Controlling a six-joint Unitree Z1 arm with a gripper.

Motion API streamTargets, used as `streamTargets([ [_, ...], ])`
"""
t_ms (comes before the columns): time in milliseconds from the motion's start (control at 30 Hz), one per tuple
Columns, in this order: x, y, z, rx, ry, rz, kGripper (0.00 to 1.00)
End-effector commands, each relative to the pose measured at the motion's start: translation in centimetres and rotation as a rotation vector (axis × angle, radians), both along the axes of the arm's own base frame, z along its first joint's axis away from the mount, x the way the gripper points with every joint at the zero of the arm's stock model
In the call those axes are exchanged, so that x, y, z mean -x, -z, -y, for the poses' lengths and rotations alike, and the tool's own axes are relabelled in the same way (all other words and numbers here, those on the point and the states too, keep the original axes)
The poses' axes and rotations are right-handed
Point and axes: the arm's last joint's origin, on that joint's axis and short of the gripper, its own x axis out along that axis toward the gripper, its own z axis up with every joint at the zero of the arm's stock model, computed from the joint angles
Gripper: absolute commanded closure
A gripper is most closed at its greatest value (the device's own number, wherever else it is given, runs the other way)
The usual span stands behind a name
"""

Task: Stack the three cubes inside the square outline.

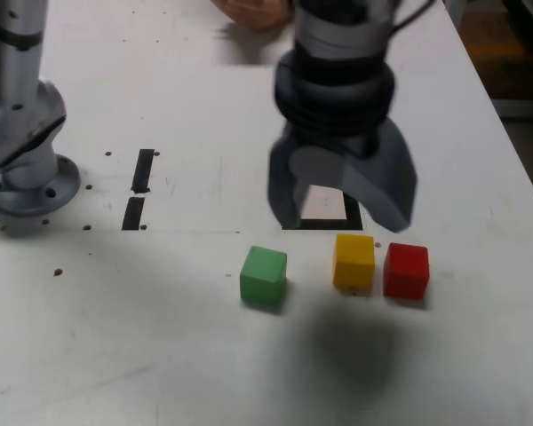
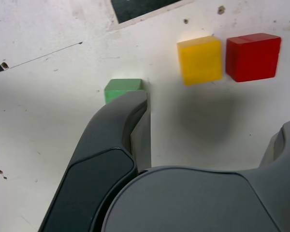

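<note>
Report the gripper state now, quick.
Gripper: open, holding nothing, up off the white table, above the small matte green cube, yellow cube and red cube.

No readable text, labels or numbers anywhere.

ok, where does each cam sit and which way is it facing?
Exterior view: off the arm, in front of the table, looking down and across it; shows the arm's base, the hand open in front of the square outline, and a person's hand at the far edge.
Wrist view: on the wrist, looking down past the hand at the tabletop.
Shared: green cube, yellow cube, red cube.
</note>
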Motion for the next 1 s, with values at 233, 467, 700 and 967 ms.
streamTargets([
  [233,-4.2,1.4,1.3,0.025,0.021,0.003,0.08],
  [467,-6.1,3.5,1.1,0.022,0.011,-0.026,0.09],
  [700,-7.5,4.6,0.8,0.022,0.008,-0.032,0.09],
  [967,-8.9,5.9,0.3,0.019,-0.004,-0.042,0.09],
])
